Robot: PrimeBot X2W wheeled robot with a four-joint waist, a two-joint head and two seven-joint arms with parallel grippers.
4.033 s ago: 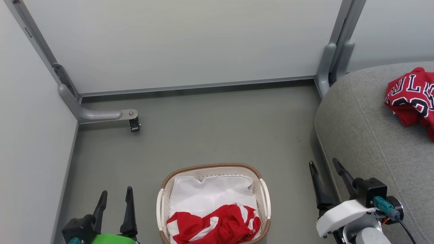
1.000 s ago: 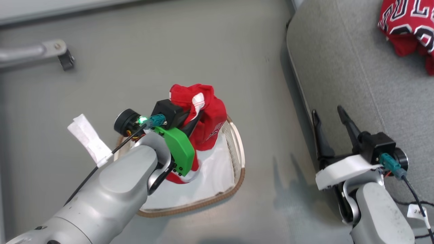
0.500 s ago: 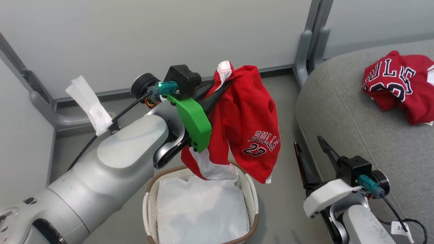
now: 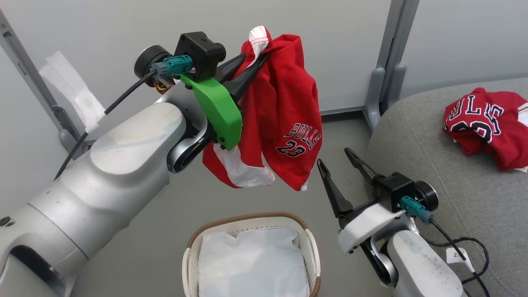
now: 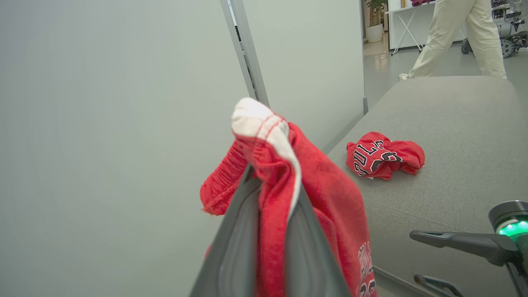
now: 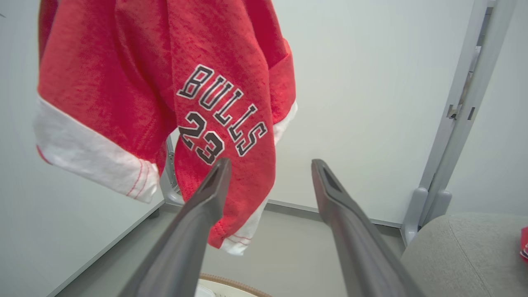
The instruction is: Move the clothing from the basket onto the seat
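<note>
Head view: carry step; you hold shorts [image 4: 284,111] above basket [image 4: 247,217].
Left hand [image 4: 253,55]: clamped on shorts.
Right hand [image 4: 333,156]: wide, empty.
Next: close right hand on shorts, release left.

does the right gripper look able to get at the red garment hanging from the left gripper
Probably yes. The right gripper is open and empty, its fingers pointing up towards the lower hem of the red garment that the left gripper holds aloft, with only air between them.
</note>
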